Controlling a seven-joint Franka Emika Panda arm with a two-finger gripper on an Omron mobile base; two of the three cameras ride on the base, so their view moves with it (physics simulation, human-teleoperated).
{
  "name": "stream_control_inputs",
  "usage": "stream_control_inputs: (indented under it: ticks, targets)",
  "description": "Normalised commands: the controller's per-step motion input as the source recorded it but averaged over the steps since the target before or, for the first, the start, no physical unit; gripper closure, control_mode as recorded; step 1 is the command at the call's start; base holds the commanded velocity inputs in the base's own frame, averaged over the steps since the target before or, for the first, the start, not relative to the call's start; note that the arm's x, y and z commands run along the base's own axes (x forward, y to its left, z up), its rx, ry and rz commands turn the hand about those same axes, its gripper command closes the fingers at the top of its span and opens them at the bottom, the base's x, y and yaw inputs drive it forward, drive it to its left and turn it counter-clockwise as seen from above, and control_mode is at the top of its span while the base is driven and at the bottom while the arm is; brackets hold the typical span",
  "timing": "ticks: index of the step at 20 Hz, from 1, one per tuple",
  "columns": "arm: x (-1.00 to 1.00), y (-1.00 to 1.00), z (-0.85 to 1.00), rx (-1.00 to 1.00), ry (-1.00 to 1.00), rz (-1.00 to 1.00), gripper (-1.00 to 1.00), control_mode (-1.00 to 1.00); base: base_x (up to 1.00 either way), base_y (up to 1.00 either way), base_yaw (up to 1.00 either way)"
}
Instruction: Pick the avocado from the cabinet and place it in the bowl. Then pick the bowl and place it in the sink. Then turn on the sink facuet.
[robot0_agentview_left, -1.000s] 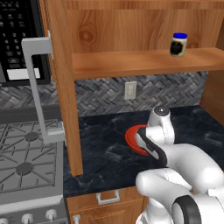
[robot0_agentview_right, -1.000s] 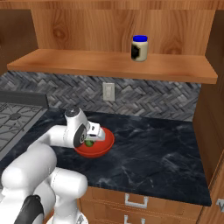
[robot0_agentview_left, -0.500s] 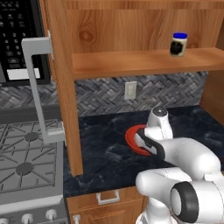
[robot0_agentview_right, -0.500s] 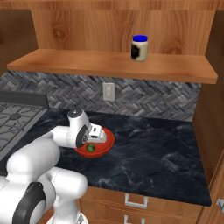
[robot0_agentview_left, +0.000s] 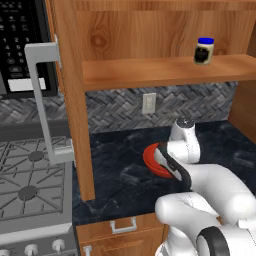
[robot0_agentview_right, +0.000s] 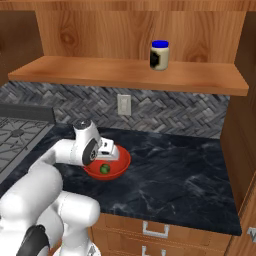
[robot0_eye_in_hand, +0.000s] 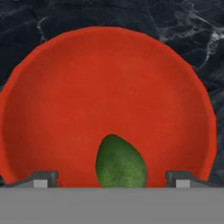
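**A:** What do the jaws show at this moment?

**B:** The gripper (robot0_eye_in_hand: 112, 177) hangs just above the bowl (robot0_eye_in_hand: 109, 100) with its jaws spread wide. The two fingertips (robot0_eye_in_hand: 43, 178) stand well to either side of the avocado (robot0_eye_in_hand: 121, 162) and touch nothing. The fruit lies free between them, resting on the red floor of the bowl.

**A:** So which part of the task is done?

**B:** The first step looks finished. The avocado (robot0_agentview_right: 104, 169) is out of the cabinet (robot0_agentview_left: 150, 70) and sits inside the bowl (robot0_agentview_right: 119, 167), near the side closest to the jaws. Nothing is held.

**A:** And beyond the jaws?

**B:** The bowl (robot0_agentview_left: 150, 159) stands on the dark marbled tabletop (robot0_agentview_right: 175, 170), directly below the jaws. Up and behind them is the cabinet shelf (robot0_agentview_right: 125, 74), which carries a pale jar with a blue lid (robot0_agentview_right: 159, 55). A white wall outlet (robot0_agentview_right: 123, 104) is set in the herringbone backsplash between shelf and tabletop. The stove (robot0_agentview_left: 30, 180) lies off to one side.

**A:** What remains?

**B:** Two steps, by my judgement. The bowl has yet to be gripped, probably at its rim, and carried to the sink. After that the faucet must be turned on.
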Motion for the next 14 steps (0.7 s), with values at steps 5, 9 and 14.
stream_control_inputs:
  ticks: [5,9,14]
  targets:
    - [-0.46,0.41,0.51,0.00,-0.01,0.08,-1.00,-1.00,0.00,0.00,0.00]
    - [-0.30,0.32,0.03,-0.01,0.00,0.09,-1.00,-1.00,0.00,0.00,0.00]
    - [-0.03,0.20,-0.14,-0.03,0.03,0.08,-1.00,-1.00,0.00,0.00,0.00]
